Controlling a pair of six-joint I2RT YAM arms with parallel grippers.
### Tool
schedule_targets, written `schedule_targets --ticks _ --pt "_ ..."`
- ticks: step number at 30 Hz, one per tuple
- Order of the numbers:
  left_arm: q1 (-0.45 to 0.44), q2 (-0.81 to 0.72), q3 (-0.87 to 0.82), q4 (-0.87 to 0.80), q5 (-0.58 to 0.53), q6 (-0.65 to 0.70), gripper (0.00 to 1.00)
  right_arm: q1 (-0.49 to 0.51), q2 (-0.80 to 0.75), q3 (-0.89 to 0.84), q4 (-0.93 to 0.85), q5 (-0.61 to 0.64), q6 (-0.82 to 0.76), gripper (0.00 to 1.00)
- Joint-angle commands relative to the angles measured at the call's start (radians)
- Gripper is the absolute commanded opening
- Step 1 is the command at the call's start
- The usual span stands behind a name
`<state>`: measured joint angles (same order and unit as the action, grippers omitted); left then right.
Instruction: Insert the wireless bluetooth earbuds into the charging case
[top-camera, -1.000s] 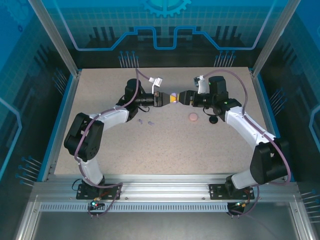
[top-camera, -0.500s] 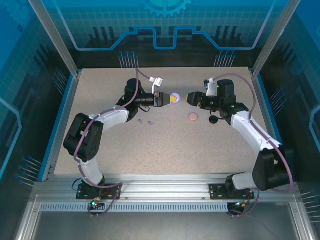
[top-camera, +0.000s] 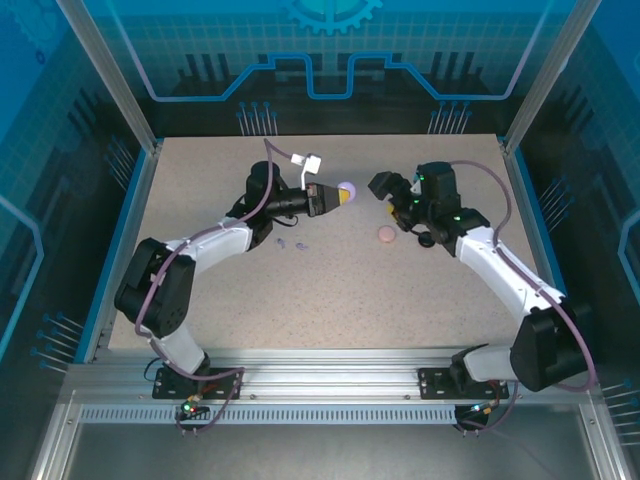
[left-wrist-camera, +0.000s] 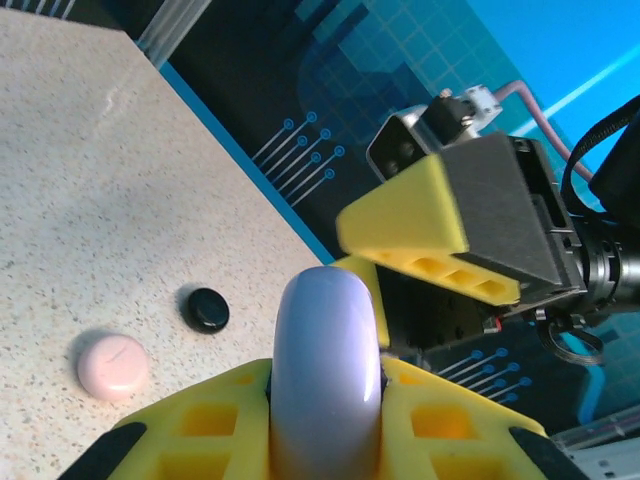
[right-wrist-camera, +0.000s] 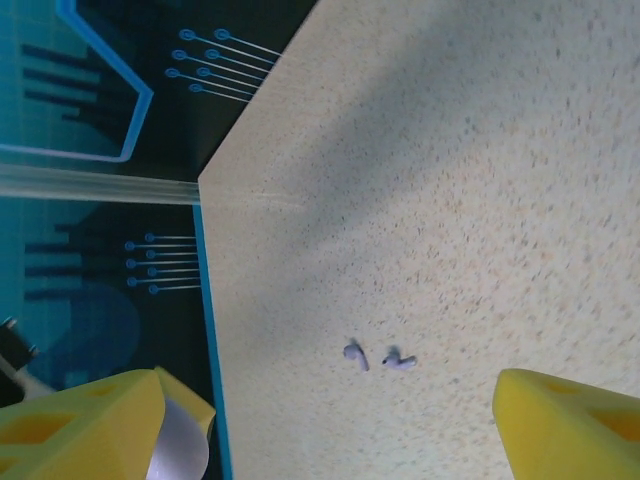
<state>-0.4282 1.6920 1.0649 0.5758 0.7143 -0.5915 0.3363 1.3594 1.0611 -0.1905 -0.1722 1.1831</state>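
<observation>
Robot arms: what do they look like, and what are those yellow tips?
Left arm and right arm: white shells, bulky black joints, a lilac cable trailing along each. The jaws carry yellow wedge-shaped pads with rectangular holes.

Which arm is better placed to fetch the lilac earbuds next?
Right, probably: the right gripper is open and empty; the left gripper is shut on the lilac case, though the earbuds lie nearer it.
</observation>
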Motion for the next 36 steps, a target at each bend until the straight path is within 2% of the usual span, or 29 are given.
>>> schedule_targets --ticks 1,7,16,20,27,31,33,36 --pt "-0.027 -0.052 -0.017 -0.052 -0.107 0.112 0.0 0.057 0.056 0.09 0.0 0.085 0.186 0.86" --pt "-0.038 -0.067 -0.024 -0.066 -0.136 0.135 0.0 0.133 0.137 0.183 -0.001 0.102 0.223 0.85" --pt "-0.039 -0.073 -0.036 -0.053 -0.144 0.14 0.0 0.173 0.17 0.195 0.034 0.109 0.255 0.74" --pt "-0.039 -0.071 -0.035 -0.054 -0.145 0.141 0.0 0.183 0.176 0.201 0.038 0.108 0.26 0.64" --pt "-0.039 -0.074 -0.035 -0.06 -0.148 0.147 0.0 0.188 0.19 0.198 0.062 0.097 0.278 0.4" --pt "-0.039 -0.081 -0.037 -0.067 -0.158 0.152 0.0 0.186 0.188 0.195 0.056 0.104 0.274 0.35" --pt "-0.038 -0.089 -0.043 -0.065 -0.167 0.154 0.11 0.181 0.187 0.191 0.052 0.106 0.276 0.34" --pt "-0.038 -0.096 -0.049 -0.061 -0.174 0.152 0.18 0.176 0.184 0.183 0.049 0.106 0.274 0.33"
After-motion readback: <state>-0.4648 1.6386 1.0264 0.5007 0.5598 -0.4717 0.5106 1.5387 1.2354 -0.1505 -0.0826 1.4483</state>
